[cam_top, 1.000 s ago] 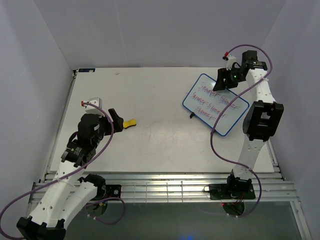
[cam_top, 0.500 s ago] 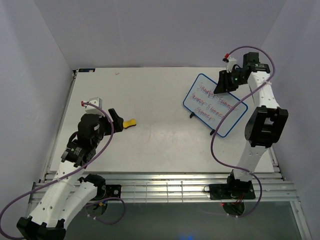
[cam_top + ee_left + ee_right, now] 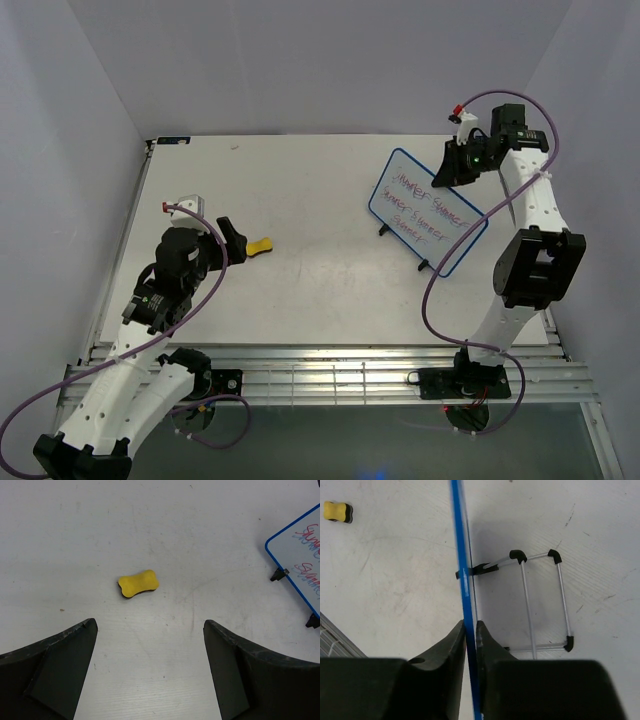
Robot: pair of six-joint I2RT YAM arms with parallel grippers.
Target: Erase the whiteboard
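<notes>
My worry is the right tool (image 3: 447,172) — it pinches only the thin blue rim of the whiteboard (image 3: 428,212). I judge that a twist or pull could let the board slip, or fold the wire stand (image 3: 527,605) behind it and tip it flat. The board sits at 2 o'clock on the counter (image 3: 320,290), running toward 7 o'clock from that tool. My left tool (image 3: 232,240) is spread, with the yellow eraser (image 3: 260,246) just beside it at 3 o'clock — the board lies well apart beyond.
</notes>
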